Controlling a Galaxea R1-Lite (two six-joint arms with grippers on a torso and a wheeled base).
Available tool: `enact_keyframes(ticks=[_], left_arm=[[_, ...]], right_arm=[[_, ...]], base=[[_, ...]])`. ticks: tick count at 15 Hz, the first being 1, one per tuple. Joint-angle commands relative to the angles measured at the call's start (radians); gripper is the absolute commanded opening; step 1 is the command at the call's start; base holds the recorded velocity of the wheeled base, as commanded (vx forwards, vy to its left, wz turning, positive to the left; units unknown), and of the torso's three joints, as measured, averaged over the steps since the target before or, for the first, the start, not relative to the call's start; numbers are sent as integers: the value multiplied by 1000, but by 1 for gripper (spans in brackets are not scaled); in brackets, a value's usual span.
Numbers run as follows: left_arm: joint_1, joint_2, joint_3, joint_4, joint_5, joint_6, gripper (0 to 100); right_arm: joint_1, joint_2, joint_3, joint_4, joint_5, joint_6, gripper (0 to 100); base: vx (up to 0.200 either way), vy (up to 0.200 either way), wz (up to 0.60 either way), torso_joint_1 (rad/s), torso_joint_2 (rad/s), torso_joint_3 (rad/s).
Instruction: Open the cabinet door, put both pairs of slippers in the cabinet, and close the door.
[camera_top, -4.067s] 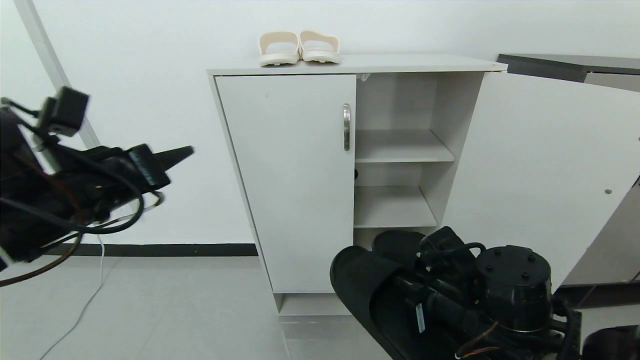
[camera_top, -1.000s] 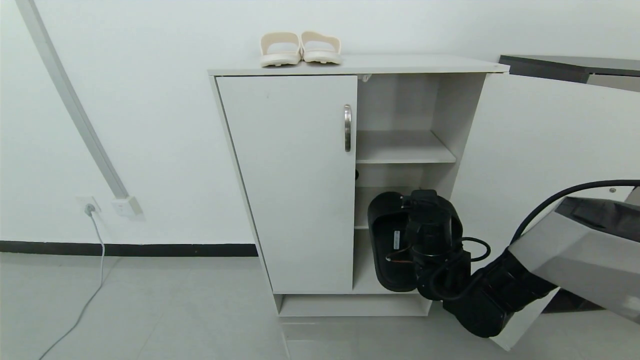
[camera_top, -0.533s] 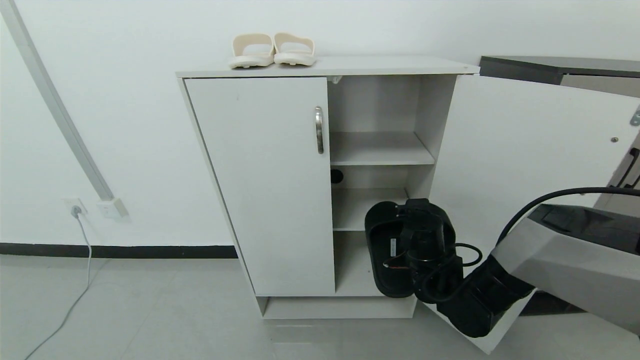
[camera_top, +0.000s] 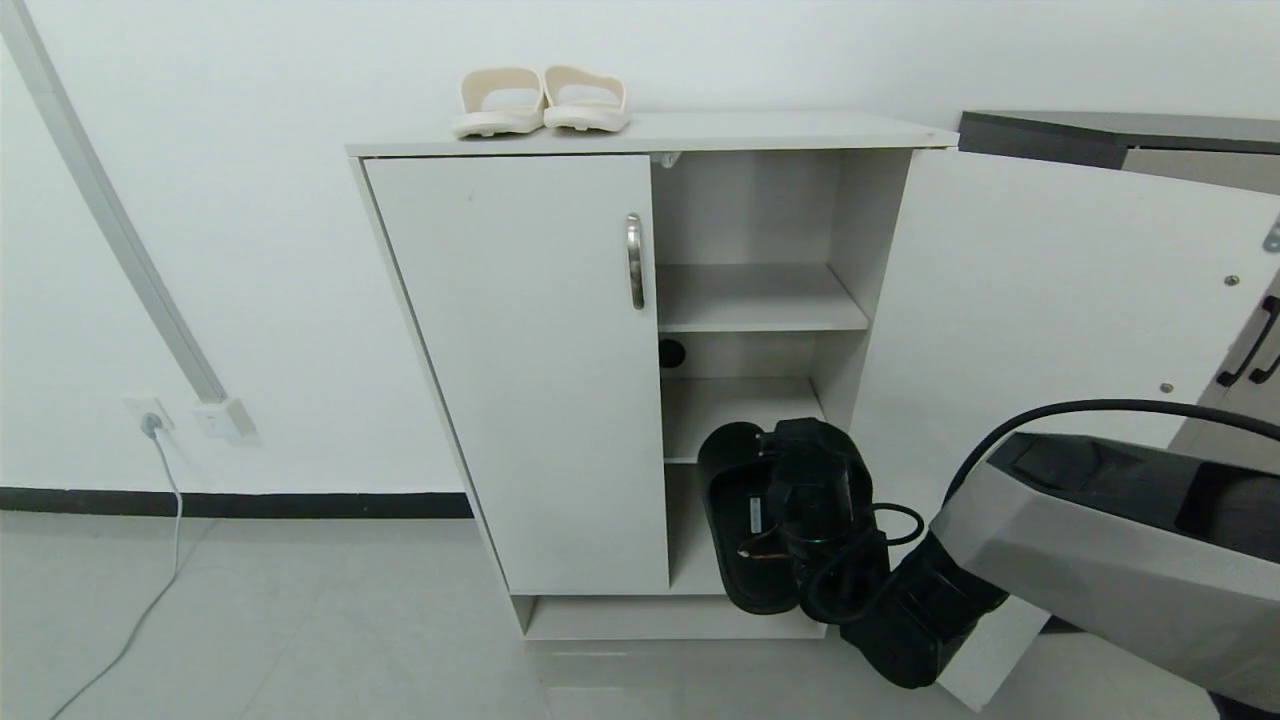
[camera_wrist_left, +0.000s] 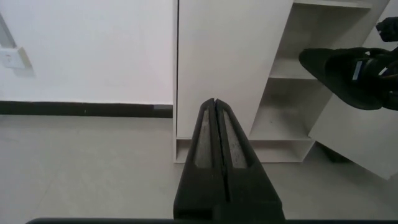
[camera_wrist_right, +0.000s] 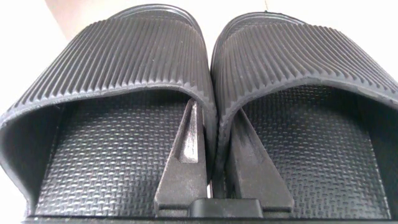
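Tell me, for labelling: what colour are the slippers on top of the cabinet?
The slippers are cream; the head view shows them best.

Ribbed black slippers (camera_wrist_right: 124, 62); cream slippers (camera_top: 541, 101); white cabinet (camera_top: 510, 380).

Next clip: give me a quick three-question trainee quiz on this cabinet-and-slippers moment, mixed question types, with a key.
1. True or false: the beige slippers lie on top of the cabinet.
2. The right gripper is shut on: A) the black slippers; B) the beige slippers; C) nothing.
3. Fill in: the cabinet's ___ door stands open, the other closed.
Key: 1 true; 2 A; 3 right door.
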Motion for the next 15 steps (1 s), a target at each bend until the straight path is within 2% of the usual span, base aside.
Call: enact_keyframes(ticks=[1,6,15], left_arm=[[0,2,-1,0,0,-1,0],[0,2,-1,0,-2,-1,0],[0,2,-1,0,-2,1,0]], right_arm=[[3,21,-2,-3,0,0,0],[-5,37,-16,-3,0,-2,0],[-32,49,-39,0,23,-2,0]], base=[[0,0,0,0,0,0],[0,0,0,0,0,-40],[0,0,0,4,5,-188]])
